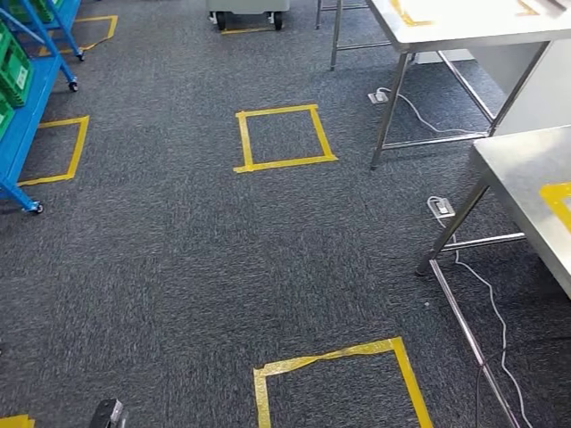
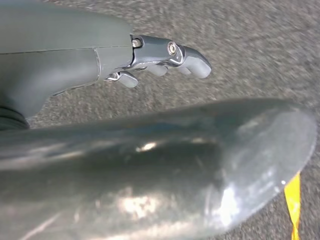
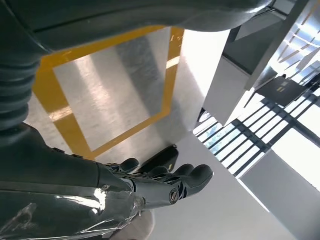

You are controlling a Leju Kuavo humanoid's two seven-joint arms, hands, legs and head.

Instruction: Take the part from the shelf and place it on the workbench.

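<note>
Both hands are seen holding nothing: left hand [image 2: 166, 60] over carpet, right hand [image 3: 166, 182] with fingers loosely extended near a bench [image 1: 518, 169]. No part is visible; presumably it is on the shelf [image 1: 27, 98]. Walking there is judged the next step.

We see the shelf [image 1: 34, 98] at the far left: a blue metal frame on small castors, cut off by the picture's edge, with green bins [image 1: 14, 71] sitting in it. The workbench [image 1: 522, 165] stands at the right, a bare brushed-steel top on slanted steel legs, with a strip of yellow tape [image 1: 558, 198] on its surface. From the right wrist, we see the tape forming a rectangle on the steel top. We cannot make out the part with any certainty.
</note>
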